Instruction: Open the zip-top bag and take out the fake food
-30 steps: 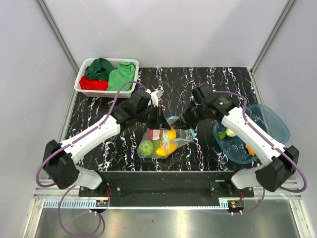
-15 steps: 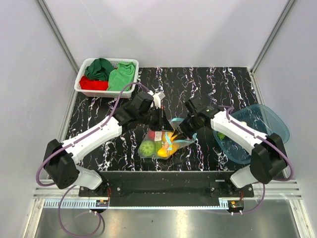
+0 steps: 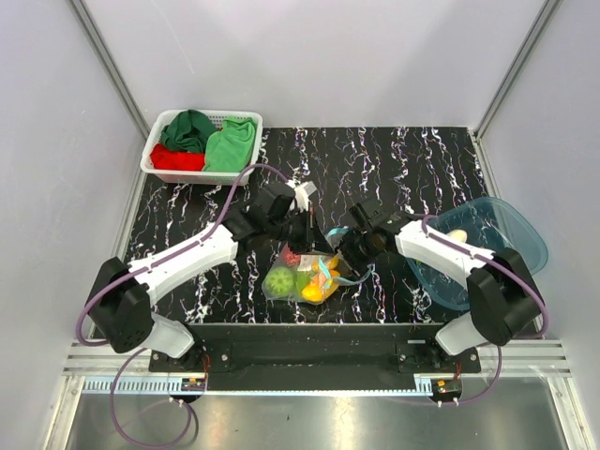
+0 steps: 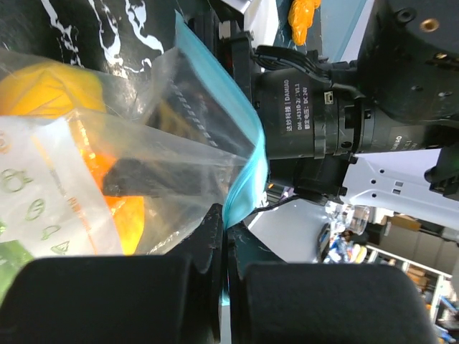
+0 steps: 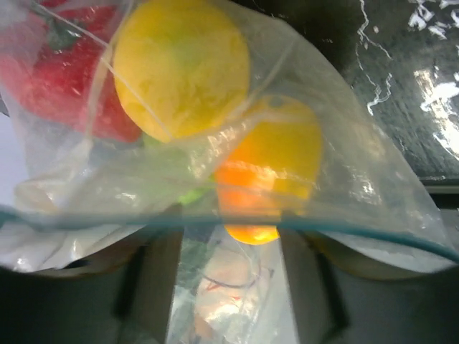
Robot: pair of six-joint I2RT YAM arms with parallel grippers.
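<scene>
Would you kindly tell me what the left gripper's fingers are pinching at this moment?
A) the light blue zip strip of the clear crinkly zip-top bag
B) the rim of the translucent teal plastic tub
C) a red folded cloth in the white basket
A: in the left wrist view the left gripper is shut on the light blue zip strip at the edge of the clear crinkly zip-top bag.

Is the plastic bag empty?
No, through the clear zip-top bag the right wrist view shows a yellow piece, an orange piece and a red piece inside.
</scene>
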